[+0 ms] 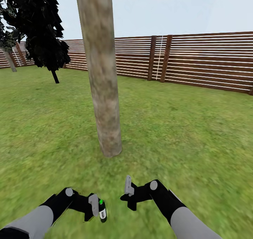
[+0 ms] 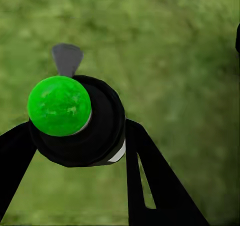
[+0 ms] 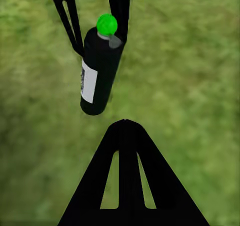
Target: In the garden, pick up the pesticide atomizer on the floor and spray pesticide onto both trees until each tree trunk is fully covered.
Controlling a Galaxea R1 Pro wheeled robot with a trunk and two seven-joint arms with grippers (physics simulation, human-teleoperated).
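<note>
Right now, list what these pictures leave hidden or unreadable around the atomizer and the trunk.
- Trunk: the head view's top edge cuts it off, so its crown is unseen.
- Pesticide on the bark: specks, if any, are too small against the mottling.
- Atomizer label: too blurred to read in the right wrist view.
- Atomizer base: hidden in the left wrist view behind its own green cap.

Head view forward-down at trunk (image 1: 100, 73), wrist views close, sharing atomizer (image 3: 100, 66)
</note>
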